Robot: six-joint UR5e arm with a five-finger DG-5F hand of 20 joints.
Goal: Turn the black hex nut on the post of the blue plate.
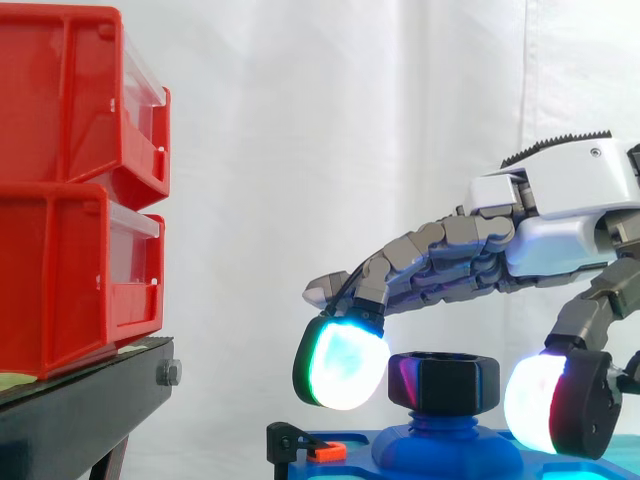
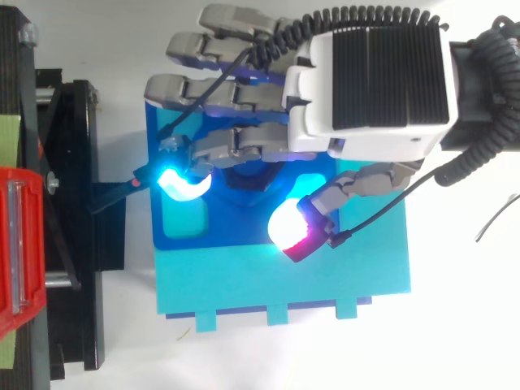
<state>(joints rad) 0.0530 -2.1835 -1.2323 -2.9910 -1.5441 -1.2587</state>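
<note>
Currently the fingers are spread and pinch nothing. One glowing pad hangs just beside the black hex nut on the side away from the arm. The thumb pad hangs just beside it on the arm side, and the side view shows a gap at each pad. The nut sits between the two pads, at about their level, on the post of the blue plate. The other fingers stretch out past the nut, off it. The hand has its palm to the arm side of the nut.

Step, my read: pre-grasp, straddling the nut, turn not yet begun. The next move calls for closing finger pad and thumb pad onto opposite flats with firm contact, then rotating about the post without slipping off the corners.

Beyond the finger pad, well apart: red bins on a black stand.
</note>
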